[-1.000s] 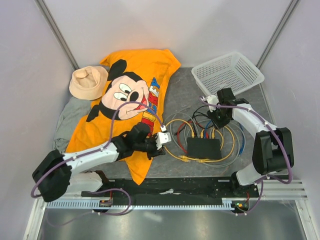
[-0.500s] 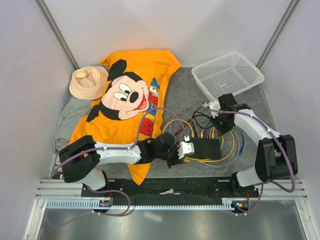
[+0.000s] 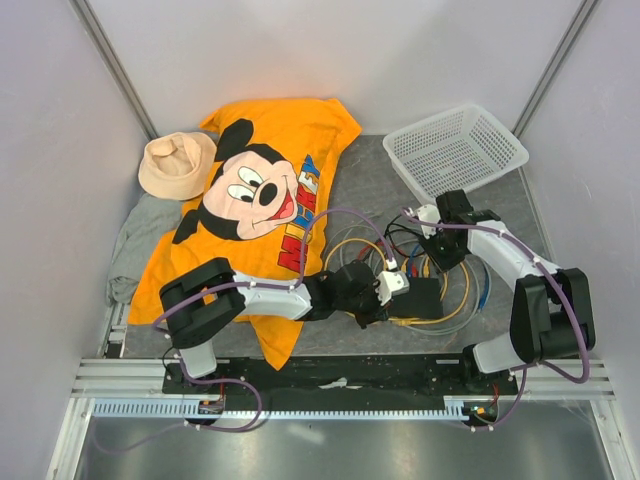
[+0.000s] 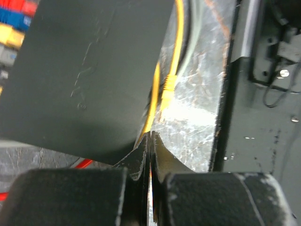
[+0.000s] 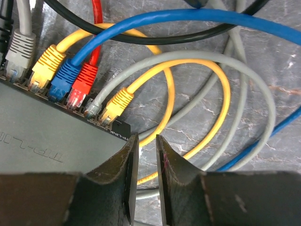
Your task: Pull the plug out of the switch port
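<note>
From above I count one black switch (image 3: pixel 420 298) on the grey mat near the front rail, one white basket (image 3: pixel 456 148) at the far right, one orange cartoon shirt (image 3: pixel 262 195) and one tan hat (image 3: pixel 176 165) at the left. The left arm lies low and stretched out across the shirt's hem, with the left claw (image 3: pixel 398 286) at the switch's left end. The right arm is folded at the elbow, and the right claw (image 3: pixel 437 255) points down at the cabled far edge. In the left wrist view the two fingers (image 4: pixel 141 153) are pressed together with nothing between them, their tips at a corner of the switch (image 4: pixel 89 70); one loose yellow plug (image 4: pixel 168 87) lies just beside it. In the right wrist view seven plugs sit in a row in the switch (image 5: pixel 42 136): black, grey (image 5: pixel 21 49), yellow (image 5: pixel 44 63), blue (image 5: pixel 63 77), red (image 5: pixel 80 80), grey (image 5: pixel 94 104), yellow (image 5: pixel 115 103). The right claw (image 5: pixel 146 155) is slightly spread, a narrow gap pinching nothing, near the last yellow plug.
</note>
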